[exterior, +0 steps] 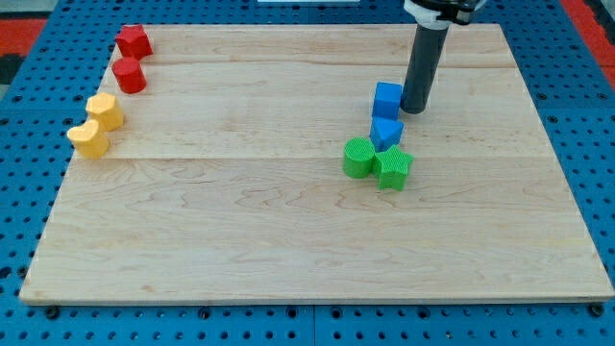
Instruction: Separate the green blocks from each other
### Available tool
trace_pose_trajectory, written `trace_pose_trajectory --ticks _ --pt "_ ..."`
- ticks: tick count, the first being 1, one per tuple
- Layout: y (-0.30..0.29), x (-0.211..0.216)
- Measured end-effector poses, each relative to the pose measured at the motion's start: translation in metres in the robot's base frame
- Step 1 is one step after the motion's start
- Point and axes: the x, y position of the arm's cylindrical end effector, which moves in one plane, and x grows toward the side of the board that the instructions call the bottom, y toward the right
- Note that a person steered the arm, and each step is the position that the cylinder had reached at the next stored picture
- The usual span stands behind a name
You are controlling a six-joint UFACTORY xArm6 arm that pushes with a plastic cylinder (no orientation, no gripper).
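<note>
A green round block (pixel 358 158) and a green star block (pixel 394 168) touch each other right of the board's centre. A blue block (pixel 386 133) sits just above them, touching both. A blue cube (pixel 387 100) stands above that one. My tip (pixel 414 110) is down on the board just right of the blue cube, almost touching it, and above the green star block.
A red star block (pixel 134 41) and a red round block (pixel 129 75) lie at the view's top left. A yellow block (pixel 105 111) and a yellow heart block (pixel 89 139) lie below them near the wooden board's (pixel 288 240) left edge.
</note>
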Motion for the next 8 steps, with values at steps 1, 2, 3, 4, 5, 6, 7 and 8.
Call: trace_pose_trajectory --ticks 1,2,3,4,5,6,7,8 --pt "0.000 -0.001" --pt "0.003 0.004" --pt "0.011 0.057" --pt "0.012 0.078" --pt "0.011 0.089" --pt "0.011 0.091" --pt "0.011 0.091" --pt "0.011 0.091"
